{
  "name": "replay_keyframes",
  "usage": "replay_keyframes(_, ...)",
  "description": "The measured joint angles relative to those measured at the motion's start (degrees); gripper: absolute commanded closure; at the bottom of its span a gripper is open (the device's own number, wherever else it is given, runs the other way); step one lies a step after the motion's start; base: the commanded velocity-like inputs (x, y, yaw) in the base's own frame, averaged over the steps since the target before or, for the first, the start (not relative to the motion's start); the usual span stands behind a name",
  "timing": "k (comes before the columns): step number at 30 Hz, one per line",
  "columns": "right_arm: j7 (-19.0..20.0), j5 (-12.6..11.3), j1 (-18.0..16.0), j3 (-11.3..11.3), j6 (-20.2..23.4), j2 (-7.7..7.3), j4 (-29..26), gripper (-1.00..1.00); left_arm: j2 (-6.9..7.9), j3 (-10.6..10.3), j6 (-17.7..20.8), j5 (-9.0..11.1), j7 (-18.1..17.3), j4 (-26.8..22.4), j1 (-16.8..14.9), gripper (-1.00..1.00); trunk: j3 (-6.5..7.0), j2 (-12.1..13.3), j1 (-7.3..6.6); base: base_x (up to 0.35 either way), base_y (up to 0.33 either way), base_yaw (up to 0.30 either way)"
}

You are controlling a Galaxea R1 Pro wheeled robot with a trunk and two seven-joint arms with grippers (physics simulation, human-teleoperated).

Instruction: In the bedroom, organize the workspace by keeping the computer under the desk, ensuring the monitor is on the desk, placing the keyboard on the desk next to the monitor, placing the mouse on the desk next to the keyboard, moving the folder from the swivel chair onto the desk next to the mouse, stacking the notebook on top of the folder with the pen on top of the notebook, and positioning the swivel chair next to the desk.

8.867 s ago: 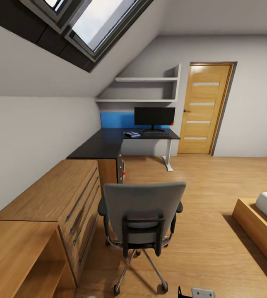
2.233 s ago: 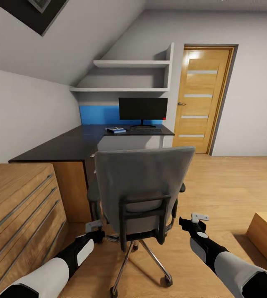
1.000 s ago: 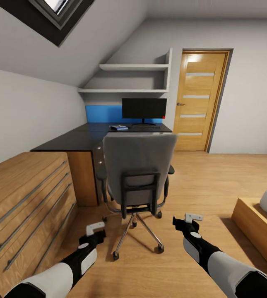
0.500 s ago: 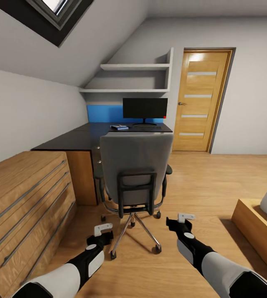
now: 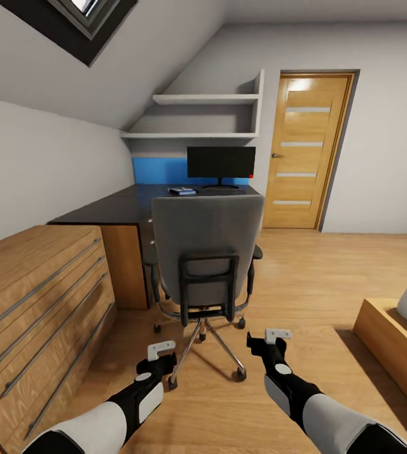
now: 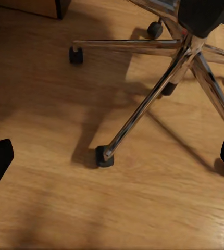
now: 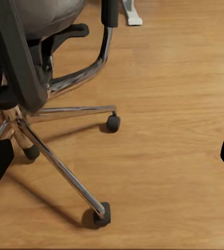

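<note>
The swivel chair (image 5: 206, 243) stands with its grey back toward me, chrome base (image 6: 159, 88) and casters (image 7: 102, 213) on the wood floor. Its back hides the seat, so the folder is hidden. Behind it is the black-topped desk (image 5: 112, 208) with the monitor (image 5: 221, 162) upright at the far end. A small blue and white item (image 5: 182, 191) lies in front of the monitor, beside a dark strip of keyboard (image 5: 223, 190). My left gripper (image 5: 161, 358) and right gripper (image 5: 270, 343) hover low on either side of the chair base, both open and empty.
A low light-wood chest of drawers (image 5: 39, 296) runs along the left wall up to the desk. A wooden bed frame (image 5: 389, 340) sits at the right. A closed door (image 5: 304, 151) and wall shelves (image 5: 203, 116) are at the back. Open floor lies right of the chair.
Over the last second the chair has kept its facing and looms slightly larger. Both grippers have crept forward toward its base, still open.
</note>
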Motion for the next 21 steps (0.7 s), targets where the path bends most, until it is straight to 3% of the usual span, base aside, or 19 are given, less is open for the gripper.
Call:
replay_keyframes(5, -0.01, 0.86, 0.38, 0.12, -1.39, 0.67, -0.41, -1.00, -0.13, -0.16, 2.41, 0.12, 0.05, -0.23, -0.02, -1.00, -0.90, -2.01, 1.10, 0.000, 0.000, 0.000)
replay_keyframes(9, -0.13, 1.46, 0.52, 0.24, -2.66, 2.03, -2.21, -1.00, -1.01, -0.12, 10.02, 0.30, 0.09, -6.70, -0.10, -1.00, -1.61, -3.61, 1.97, 0.000, 0.000, 0.000)
replay_keyframes(11, -0.24, 1.58, 0.55, 0.21, -2.28, 2.46, -5.36, -1.00, -1.05, -0.27, 16.51, 0.59, 2.15, -12.68, -0.10, -1.00, -1.97, -4.42, 2.41, 0.000, 0.000, 0.000)
replay_keyframes(13, -0.31, 1.90, 0.56, 0.24, -0.70, 2.55, -7.52, -1.00, -1.05, -0.08, 18.94, 0.62, 3.93, -14.83, -0.09, -1.00, -2.15, -4.83, 2.64, 0.000, 0.000, 0.000)
replay_keyframes(15, -0.29, 2.64, 0.57, 0.34, 0.58, 2.62, -8.27, -1.00, -1.05, 0.04, 18.33, 0.65, 4.35, -15.32, -0.09, -1.00, -2.16, -4.83, 2.64, 0.000, 0.000, 0.000)
replay_keyframes(17, 0.00, 5.04, 0.62, 0.19, 1.69, 2.67, -8.29, -1.00, -1.05, 0.03, 10.18, 0.54, 4.63, -11.01, -0.08, -1.00, -2.16, -4.82, 2.64, 0.045, 0.000, 0.000)
replay_keyframes(21, 0.36, 6.52, 1.26, 0.04, 1.22, 2.53, -5.26, -1.00, -1.05, -0.01, 5.05, -0.05, 4.85, -6.47, -0.08, -1.00, -2.16, -4.83, 2.62, 0.245, 0.000, 0.000)
